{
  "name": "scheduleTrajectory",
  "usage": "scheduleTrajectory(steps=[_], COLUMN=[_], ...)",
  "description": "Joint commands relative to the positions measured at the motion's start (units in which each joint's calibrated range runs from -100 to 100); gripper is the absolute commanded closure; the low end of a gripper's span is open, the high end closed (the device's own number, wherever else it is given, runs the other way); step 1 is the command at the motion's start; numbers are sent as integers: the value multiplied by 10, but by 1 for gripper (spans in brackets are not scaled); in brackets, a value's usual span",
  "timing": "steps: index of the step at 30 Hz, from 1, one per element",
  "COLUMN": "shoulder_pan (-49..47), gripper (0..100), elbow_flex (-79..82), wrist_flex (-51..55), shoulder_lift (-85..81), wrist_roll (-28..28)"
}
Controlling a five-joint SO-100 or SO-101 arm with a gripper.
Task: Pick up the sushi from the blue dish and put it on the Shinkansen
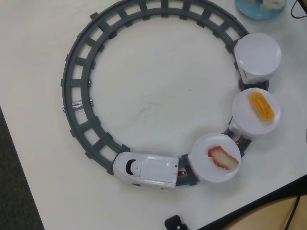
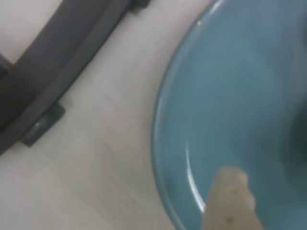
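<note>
White tabletop carries the Shinkansen point(image 1: 146, 171) on its grey track point(image 1: 76, 81), while the blue dish point(image 1: 256, 12) sits top right; grasping seems underway, the sushi unseen, gripper state unclear, next lift cleanly.

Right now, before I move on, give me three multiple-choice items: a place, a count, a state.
1. In the overhead view, the blue dish lies: A top right corner; B bottom left; C inside the track.
2. White discs carrying food: A one; B two; C three.
3. The disc nearest the dish is: A bare; B loaded; C overturned.
A, the frame's corner cuts it. B, the red-and-white piece and the yellow-orange piece each fill one. A, nothing lies on it.
</note>
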Motion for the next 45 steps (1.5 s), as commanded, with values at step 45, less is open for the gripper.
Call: scheduleTrajectory(steps=[45], shoulder_pan=[89], gripper=[70], elbow_flex=[70], wrist_flex=[-30], shoulder_lift=[-106], wrist_roll=[450])
